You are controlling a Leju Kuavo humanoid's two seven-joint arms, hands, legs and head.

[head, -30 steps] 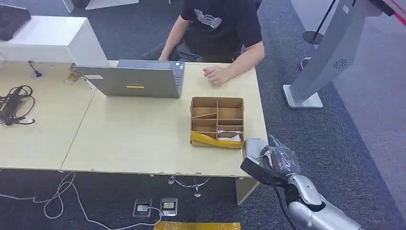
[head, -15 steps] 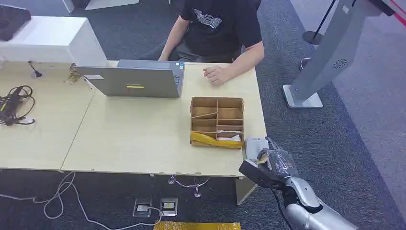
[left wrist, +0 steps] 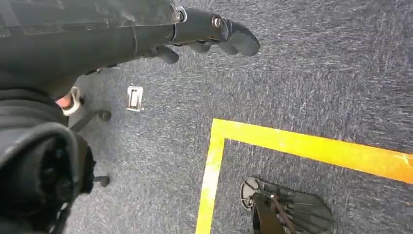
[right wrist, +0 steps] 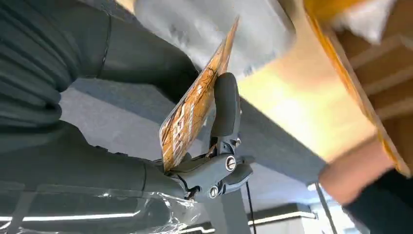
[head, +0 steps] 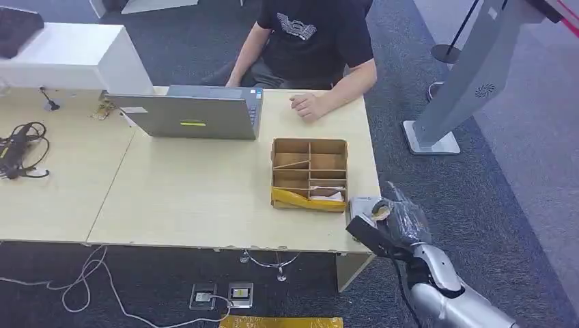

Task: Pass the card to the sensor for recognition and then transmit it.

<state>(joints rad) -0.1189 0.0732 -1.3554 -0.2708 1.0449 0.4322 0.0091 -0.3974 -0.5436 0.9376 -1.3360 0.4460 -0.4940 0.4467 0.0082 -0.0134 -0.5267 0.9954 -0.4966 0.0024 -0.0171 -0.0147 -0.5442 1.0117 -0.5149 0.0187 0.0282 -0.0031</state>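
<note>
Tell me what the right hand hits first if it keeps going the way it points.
Probably the grey sensor at the desk corner: the right hand aims the card straight at it. Depth between them is unclear.

The thin orange card with dark markings and pale lettering sits against the dark grey fingers of the right hand, whose wrist is wrapped in clear glossy film, near the flat pale grey sensor pad. The pale beige wooden table carries a brown cardboard divider box with a yellow front strip and a silver-grey laptop marked with a small yellow bar. The floor is a speckled blue-grey carpet crossed by a bright yellow tape line, and the seated person's T-shirt is black with a white print.
</note>
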